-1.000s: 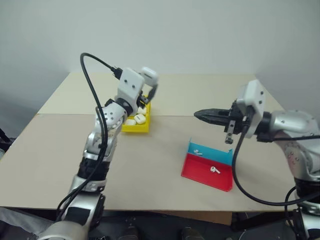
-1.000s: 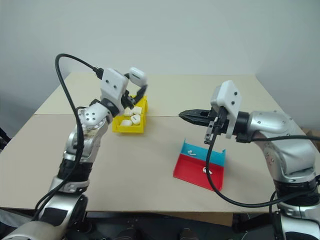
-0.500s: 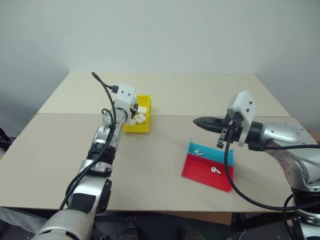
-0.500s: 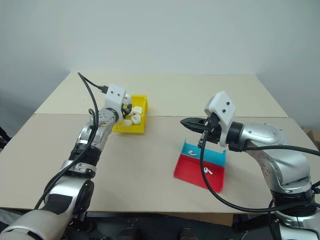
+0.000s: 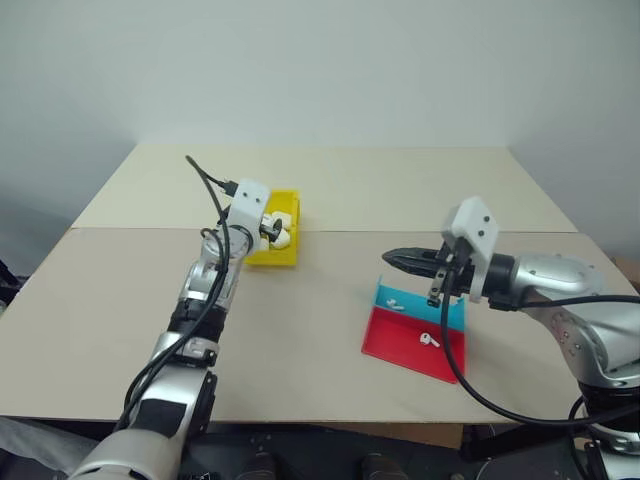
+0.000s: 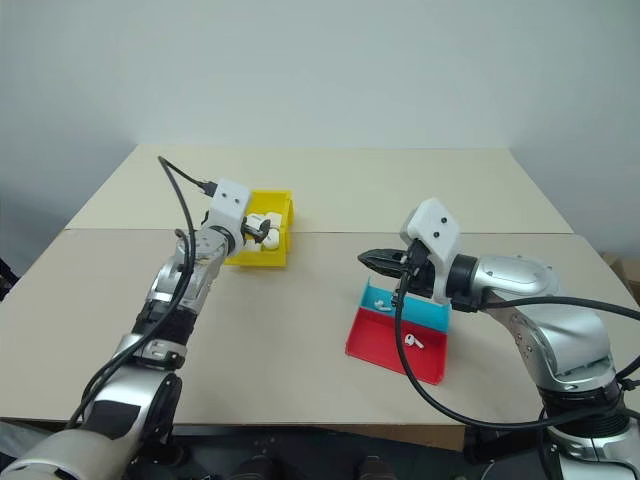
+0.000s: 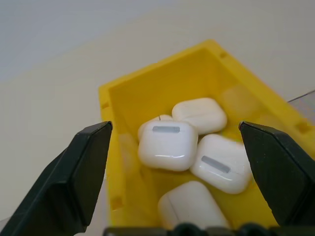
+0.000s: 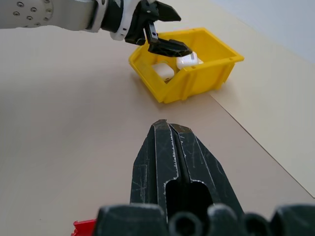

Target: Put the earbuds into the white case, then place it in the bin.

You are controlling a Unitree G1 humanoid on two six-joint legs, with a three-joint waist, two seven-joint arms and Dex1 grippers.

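Case (image 7: 168,145) between open left pincer (image 7: 179,167) fingers

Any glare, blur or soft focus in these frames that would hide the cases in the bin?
Left wrist view: the white cases in the yellow bin are sharp, with mild glossy highlights; the near black fingers look soft. Right wrist view: the shut right gripper is crisp, its scratches readable. Left eye view: even light, faint shadows on the table; the earbuds in the tray are too small for detail.
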